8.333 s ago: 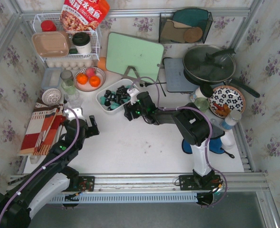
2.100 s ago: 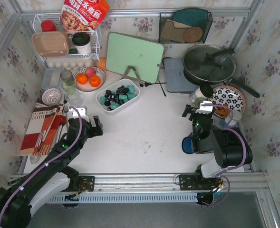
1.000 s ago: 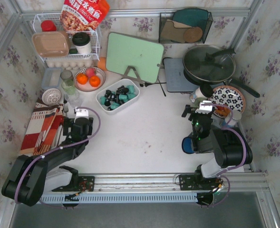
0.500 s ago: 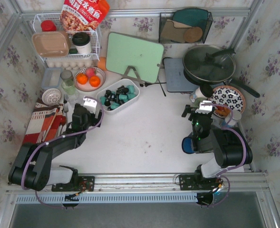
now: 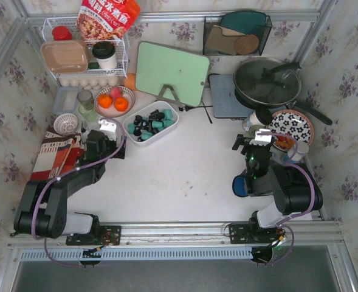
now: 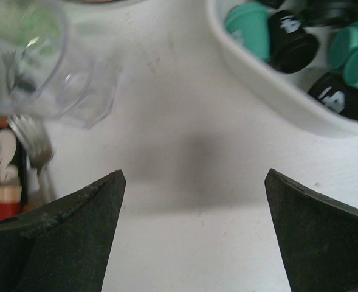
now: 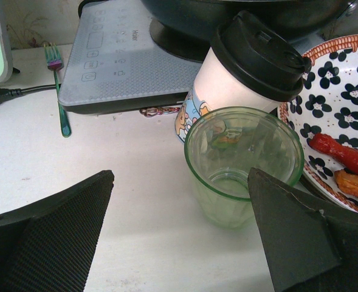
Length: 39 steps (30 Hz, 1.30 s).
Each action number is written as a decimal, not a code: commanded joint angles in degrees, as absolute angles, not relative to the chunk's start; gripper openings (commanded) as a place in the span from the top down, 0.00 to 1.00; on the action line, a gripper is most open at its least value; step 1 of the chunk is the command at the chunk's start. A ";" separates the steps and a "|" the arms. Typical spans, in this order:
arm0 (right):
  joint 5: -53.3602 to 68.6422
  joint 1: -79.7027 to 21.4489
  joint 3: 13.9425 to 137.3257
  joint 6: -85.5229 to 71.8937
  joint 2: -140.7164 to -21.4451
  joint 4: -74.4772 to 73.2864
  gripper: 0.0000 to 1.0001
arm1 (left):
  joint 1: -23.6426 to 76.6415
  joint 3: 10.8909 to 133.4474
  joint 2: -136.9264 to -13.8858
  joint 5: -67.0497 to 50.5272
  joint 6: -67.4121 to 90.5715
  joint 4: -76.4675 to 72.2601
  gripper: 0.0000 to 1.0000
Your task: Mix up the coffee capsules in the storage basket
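Observation:
The white storage basket point(image 5: 173, 121) stands left of the table's middle, with teal and black coffee capsules point(image 5: 149, 122) lying in it. My left gripper point(image 5: 110, 135) hovers just left of the basket, open and empty. In the left wrist view the basket's wall point(image 6: 276, 91) and some capsules point(image 6: 249, 28) fill the upper right, beyond the left gripper point(image 6: 194, 173) over bare table. My right gripper point(image 5: 253, 143) is far off at the right, open and empty. In the right wrist view the right gripper point(image 7: 180, 173) faces a green glass point(image 7: 244, 164).
A clear glass point(image 6: 39, 67) stands close to the left gripper's left side, beside a striped cloth with cutlery point(image 5: 54, 161). A fruit bowl point(image 5: 113, 100) and wire rack point(image 5: 84, 58) are behind. A lidded paper cup point(image 7: 251, 67), patterned plate point(image 5: 290, 129) and induction cooker point(image 7: 124, 61) crowd the right gripper.
My left arm has come down a little, still just left of the basket. The right arm has moved from beside the basket out to the right.

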<state>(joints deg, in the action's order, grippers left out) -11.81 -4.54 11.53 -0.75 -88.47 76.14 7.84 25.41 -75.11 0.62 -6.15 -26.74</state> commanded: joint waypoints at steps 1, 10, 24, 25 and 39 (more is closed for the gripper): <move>-11.56 -4.56 11.70 -0.97 -88.45 76.59 0.00 | 1.81 21.43 -71.97 -7.29 0.84 -33.82 0.00; -11.56 -4.57 11.78 -0.97 -88.46 76.55 0.00 | -5.88 22.73 -78.22 -3.17 4.11 -40.81 0.00; -11.53 -4.57 11.75 -0.97 -88.48 76.61 0.00 | 0.35 25.02 -86.23 -2.13 -3.64 -41.83 0.00; -11.55 -4.57 11.72 -0.97 -88.49 76.58 0.00 | 0.40 24.97 -86.15 -2.11 -3.61 -42.13 0.00; -11.53 -4.57 11.75 -0.97 -88.44 76.60 0.00 | 0.34 24.87 -85.96 -2.11 -3.54 -41.97 0.00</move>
